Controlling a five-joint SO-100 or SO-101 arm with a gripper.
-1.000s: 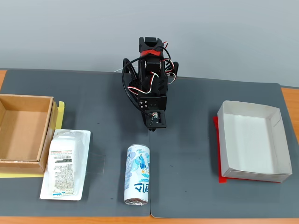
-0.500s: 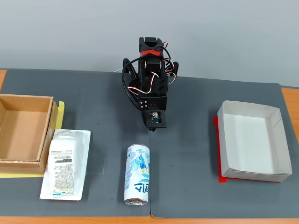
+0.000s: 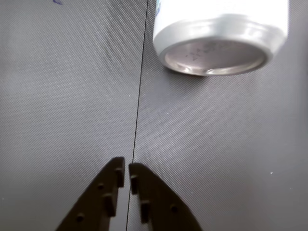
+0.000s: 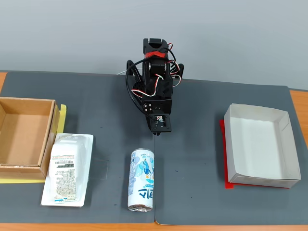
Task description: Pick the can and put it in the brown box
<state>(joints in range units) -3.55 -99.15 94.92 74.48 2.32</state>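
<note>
In the fixed view the black arm [image 4: 157,91] sat folded on itself at the 12 o'clock side of the dark grey mat [image 4: 202,173], its red-topped upper joint highest and its links stacked below that, with loops of black, red and white wire around them. The head of the arm pointed down toward the mat at 6 o'clock, and the gripper [image 4: 160,126] hung close above the seam between the two mat sheets, touching nothing.

The wrist view showed the gripper [image 3: 126,174] entering from the bottom edge, its two dark fingers [image 3: 108,195] brought together with only a thin slit between the tips, empty. The mat seam ran straight up from that slit.

The can [image 4: 141,179] lay on its side at 6 o'clock from the arm, well apart from the gripper, its length running toward the mat's near edge. In the wrist view the can [image 3: 221,36] appeared at 1 o'clock from the fingertips, its silver end facing the camera, just to the right of the seam.

The brown box [image 4: 49,139] stood at 9 o'clock on the mat's left edge, open and empty, on a yellow sheet [image 4: 62,114]. A flat white wrapped package [image 4: 67,169] lay between the brown box and the can, nearly touching the box. A white paper tray [image 4: 284,149] stood at 3 o'clock on a red sheet [image 4: 223,129].
</note>
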